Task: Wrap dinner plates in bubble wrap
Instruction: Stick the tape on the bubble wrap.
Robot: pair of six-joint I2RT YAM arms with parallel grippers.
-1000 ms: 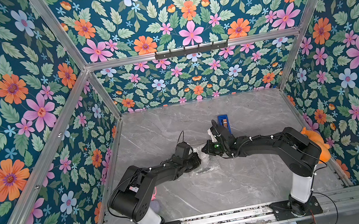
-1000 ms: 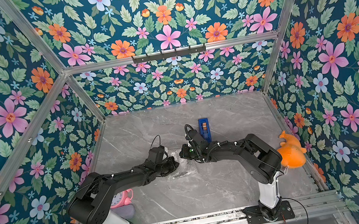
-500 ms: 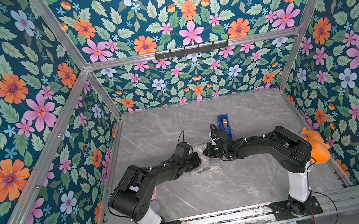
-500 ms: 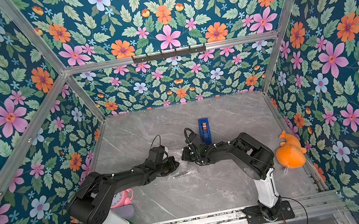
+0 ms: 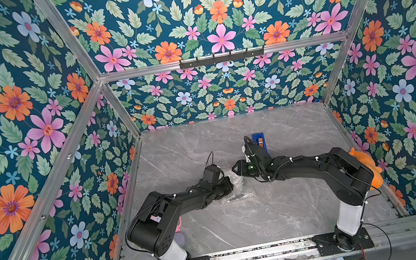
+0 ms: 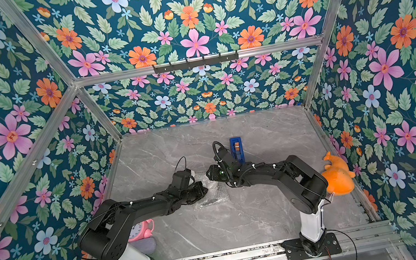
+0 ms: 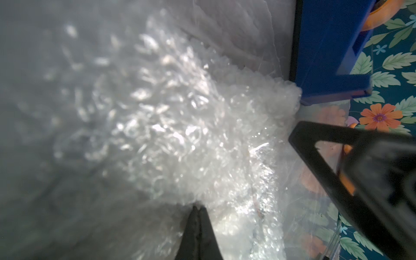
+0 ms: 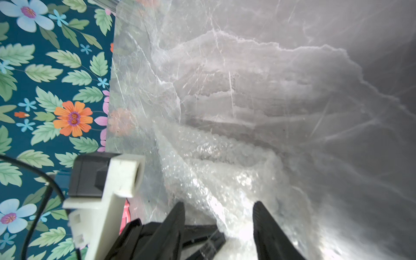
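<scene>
The bubble wrap (image 5: 240, 186) lies bunched on the marble table between my two arms, also in the other top view (image 6: 213, 193). A dark sliver (image 5: 237, 196) shows through the wrap's near edge; it looks like the dinner plate, otherwise hidden. My left gripper (image 7: 198, 206) is shut, its tips pinching a gathered fold of the bubble wrap (image 7: 180, 117). My right gripper (image 8: 218, 204) stands open just across from it. Crumpled bubble wrap (image 8: 225, 175) lies between its fingers, which do not grip it. In a top view the two grippers (image 5: 228, 185) (image 5: 236, 170) nearly touch.
A blue tape dispenser (image 5: 258, 140) stands just behind the right wrist. An orange plush toy (image 6: 337, 175) sits by the right wall. A pink alarm clock (image 6: 139, 231) and a grey object (image 6: 146, 245) lie behind the left arm. Flowered walls enclose three sides.
The right gripper's jaws have opened off the bubble wrap; they were shut a second ago. The right arm has shifted slightly. The left arm has kept still.
</scene>
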